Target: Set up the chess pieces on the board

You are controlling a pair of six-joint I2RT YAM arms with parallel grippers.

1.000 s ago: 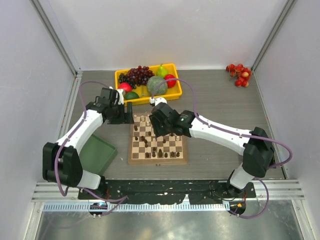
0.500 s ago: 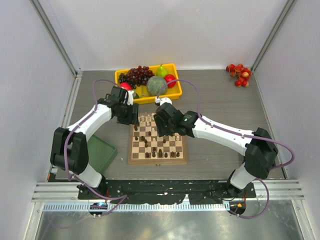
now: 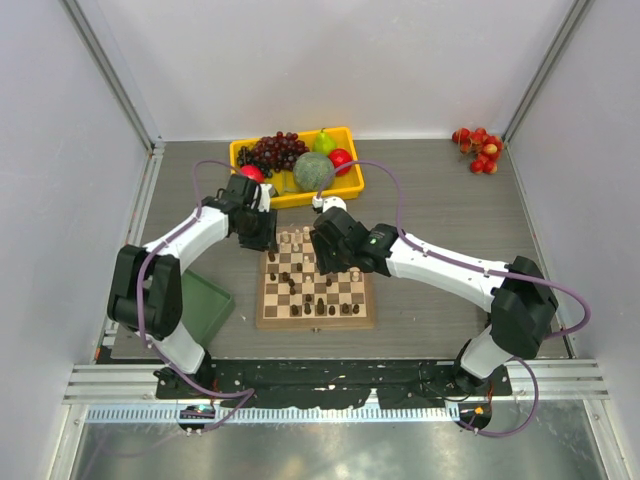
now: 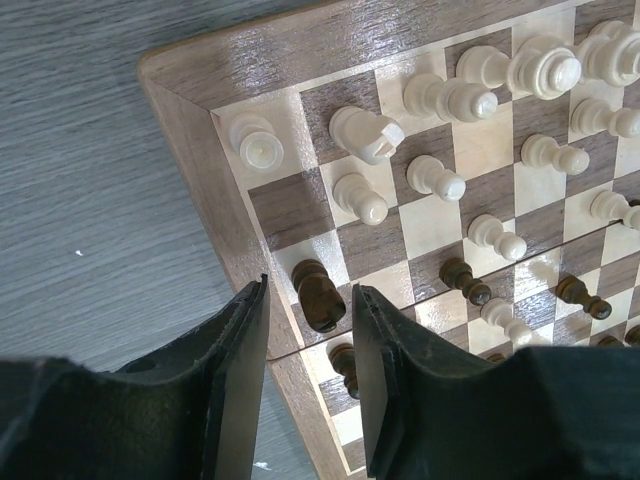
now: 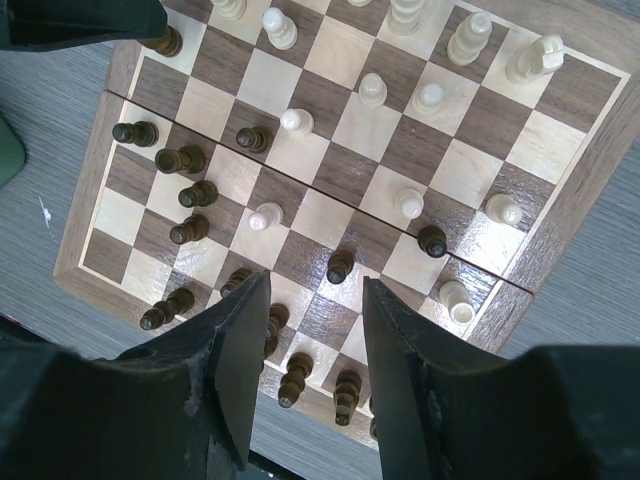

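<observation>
Left gripper (image 4: 308,300) sits low at the board's (image 4: 190,130) edge column, jaws part-open either side of a dark piece (image 4: 318,296). A sliver of gap shows beside it, so not clamped as far as I can see. Prob. a pick: that piece stands in the half with the pale pieces (image 4: 365,133), i.e. wrong end. Right gripper (image 5: 315,295) hangs over the board's middle, jaws apart, nothing in them, likely keeping clear. Board lies mid-table, just in front of the fruit tray (image 3: 350,182). Hard to tell: piece type, and whether either jaw touches it. A second dark piece (image 4: 343,362) is half hidden behind one jaw. From above, both wrists cover the board's far rows.
</observation>
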